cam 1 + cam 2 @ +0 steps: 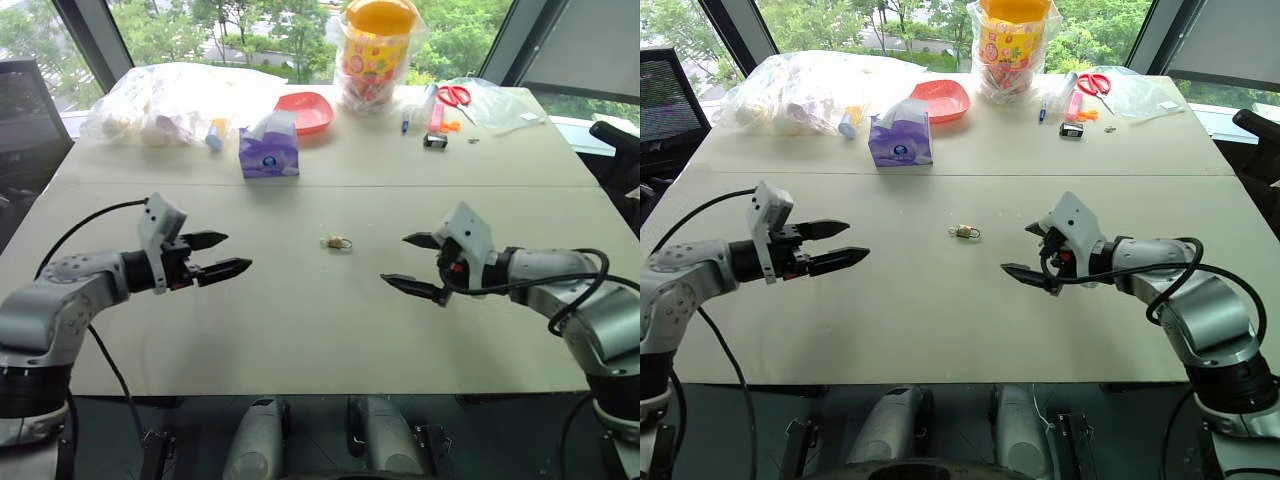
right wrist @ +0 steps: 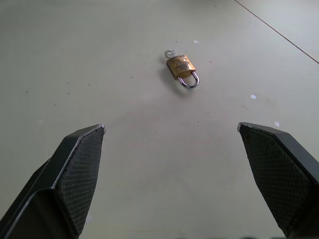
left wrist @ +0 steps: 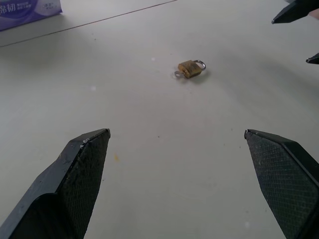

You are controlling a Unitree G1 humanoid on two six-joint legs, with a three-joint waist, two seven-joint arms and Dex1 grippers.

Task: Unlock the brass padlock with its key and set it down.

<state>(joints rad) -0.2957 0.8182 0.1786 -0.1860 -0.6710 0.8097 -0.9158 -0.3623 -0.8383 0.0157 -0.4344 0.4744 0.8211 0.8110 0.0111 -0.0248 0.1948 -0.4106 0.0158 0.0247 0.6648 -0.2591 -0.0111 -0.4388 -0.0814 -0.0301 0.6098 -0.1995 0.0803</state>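
The brass padlock [image 1: 337,242] lies flat on the pale table [image 1: 300,330], midway between my two grippers, with its thin silvery shackle [image 2: 190,81] closed. The key [image 2: 170,52] shows as a small silvery loop at the body's end opposite the shackle. My left gripper [image 1: 232,252] hovers to the padlock's left, open and empty, pointing toward it. From the other side my right gripper [image 1: 395,259] faces the padlock, likewise open with nothing between its fingers. Both stand well apart from the padlock. The left wrist view also catches the right gripper's fingertips [image 3: 294,10].
At the table's far side stand a purple tissue box [image 1: 268,150], a red bowl [image 1: 305,110], a jar with an orange lid [image 1: 375,50], plastic bags [image 1: 170,100], red-handled scissors [image 1: 455,95] and a small black object [image 1: 434,140]. A seam [image 1: 320,186] crosses the table behind the padlock.
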